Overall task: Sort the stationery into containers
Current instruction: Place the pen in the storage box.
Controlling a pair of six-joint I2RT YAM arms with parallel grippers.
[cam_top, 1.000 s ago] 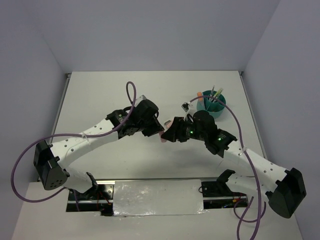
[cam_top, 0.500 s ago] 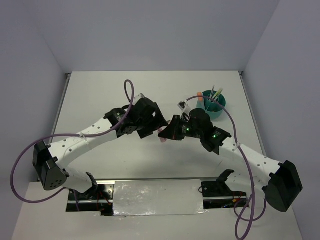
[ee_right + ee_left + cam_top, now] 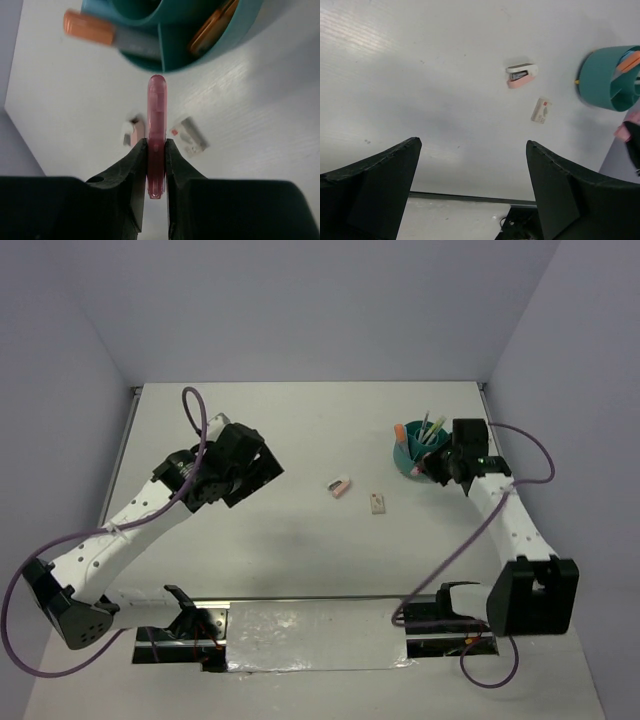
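The pink highlighter (image 3: 157, 100), judged light, rigid and slick, is pinched across its barrel by the right tool (image 3: 156, 150) beside the organiser (image 3: 600, 75) near the counter's right edge; the left tool (image 3: 471, 145) is spread, empty.

White table (image 3: 300, 430), matte, evenly lit, soft shadows. Pale grey-violet walls enclose table: back wall (image 3: 320, 310) beyond far edge, side walls flanking. Crinkled silver sheet (image 3: 315, 635) at near edge.
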